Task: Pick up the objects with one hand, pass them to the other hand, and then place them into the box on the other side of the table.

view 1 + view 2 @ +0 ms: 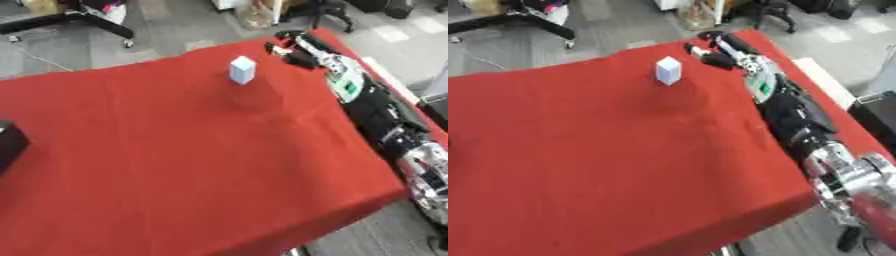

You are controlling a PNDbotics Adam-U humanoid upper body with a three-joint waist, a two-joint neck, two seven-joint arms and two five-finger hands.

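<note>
Right hand [293, 50] fingers spread, holding nothing | small white upright box [242, 70] just beside it | red cloth table [175, 160]

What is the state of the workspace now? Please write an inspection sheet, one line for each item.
Surface: table under a wrinkled red cloth.
Job's things: small white-and-pale-blue upright carton, standing alone on the far part of the cloth; dark box, only partly seen at the left edge.
Clutter: nothing seen on the cloth.
Hands: right hand reaches along the right side, beside the carton and apart from it, fingers relaxed and holding nothing; left hand not in view.
Cables: a thin light cable on the grey floor beyond the table.
Surroundings: black wheeled stand base and a chair base on the far floor.
</note>
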